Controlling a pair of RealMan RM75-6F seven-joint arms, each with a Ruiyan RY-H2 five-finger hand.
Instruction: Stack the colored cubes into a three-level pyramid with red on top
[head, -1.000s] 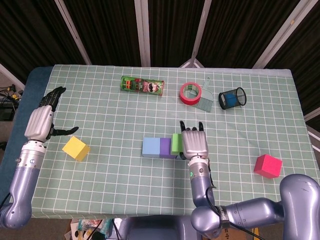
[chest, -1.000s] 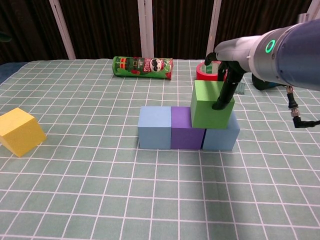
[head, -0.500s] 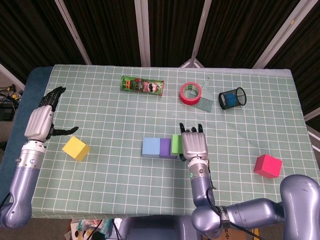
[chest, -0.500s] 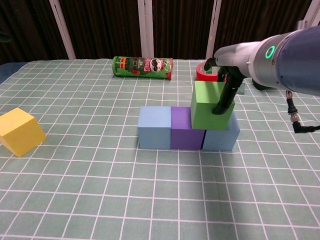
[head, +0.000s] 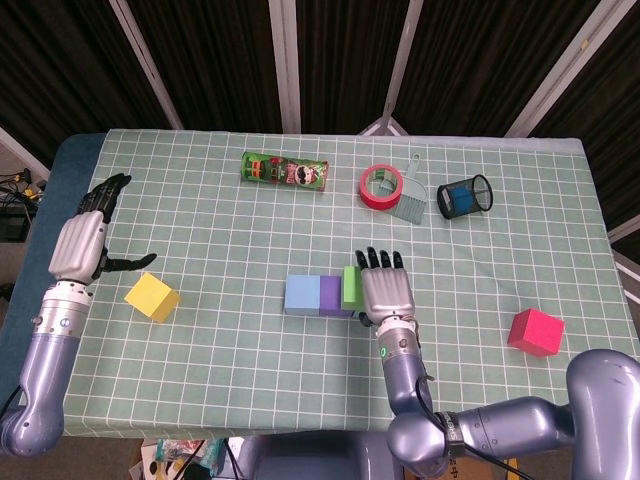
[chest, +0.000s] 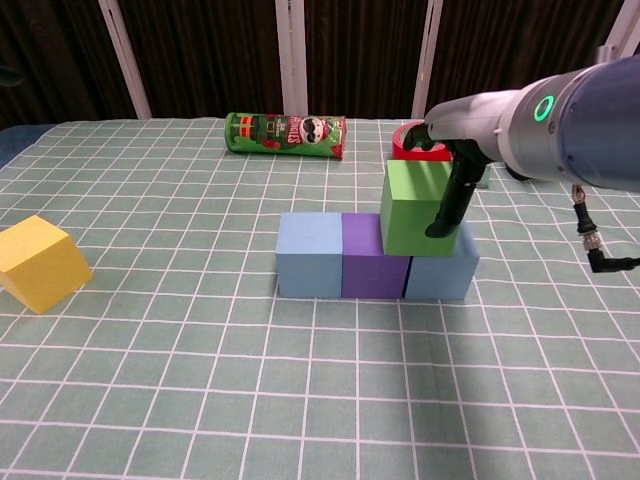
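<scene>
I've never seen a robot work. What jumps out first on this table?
A green cube sits on a row of blue and purple cubes mid-table, with the right hand against its side. A yellow cube waits near the open left hand, and a red cube lies far right.

Bright, even overhead light; sharp focus
</scene>
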